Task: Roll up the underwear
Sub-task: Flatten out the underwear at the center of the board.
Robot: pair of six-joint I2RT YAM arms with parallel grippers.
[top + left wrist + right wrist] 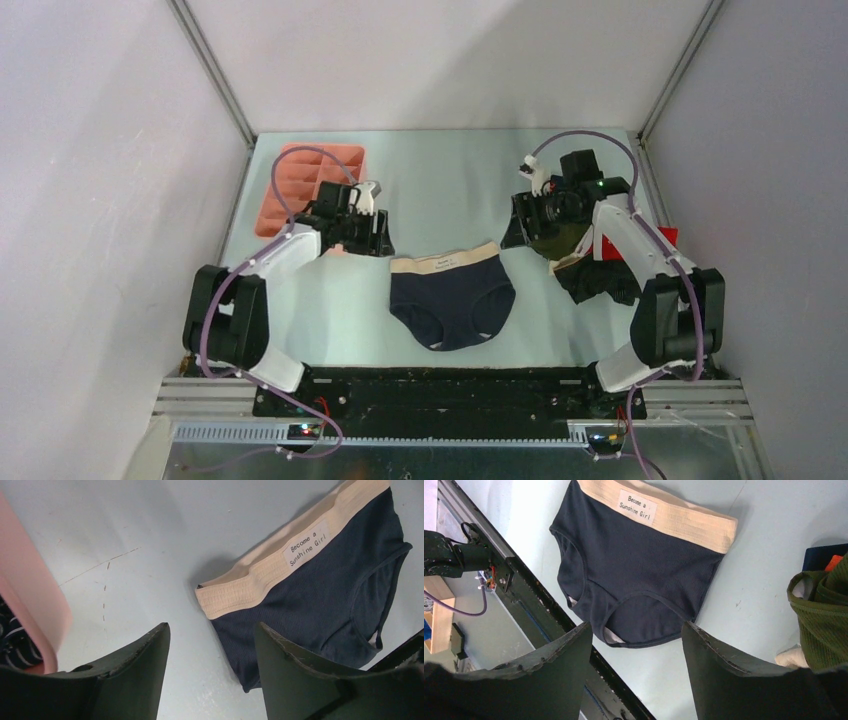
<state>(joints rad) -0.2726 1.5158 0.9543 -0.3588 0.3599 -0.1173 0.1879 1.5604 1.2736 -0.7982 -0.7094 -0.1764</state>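
Nearest, along the table's front edge, runs the black mounting rail (440, 385) that carries both arm bases. Just beyond it, in the middle of the pale table (440, 180), the navy briefs (452, 300) lie spread flat, the leg openings towards the rail and the beige waistband (445, 262) on the far side. A white label (306, 544) sewn on the waistband reads "Become a Sunshine Girl". Nothing touches this pair.

Past the waistband's two ends hang the pincers, one on each side. The left pincer (211, 627) stands open above bare table just beside the left end of the waistband, with nothing between its dark fingers (135, 670). The right pincer (636, 625) is open too and empty; its camera looks down past its fingers at the briefs' crotch and the rail.

Right of the navy pair, under and beside the right arm, sits a heap of other underwear (592, 272): an olive piece (819, 615) on top, dark cloth below, and a bit of red (665, 238) at the far right edge. In the right wrist view a scrap of orange (834, 562) shows behind the olive.

Farther back on the left stands the pink compartmented tray (300, 185). In the left wrist view a dark piece with thin white stripes (14, 640) lies inside it, close to its rounded near corner.
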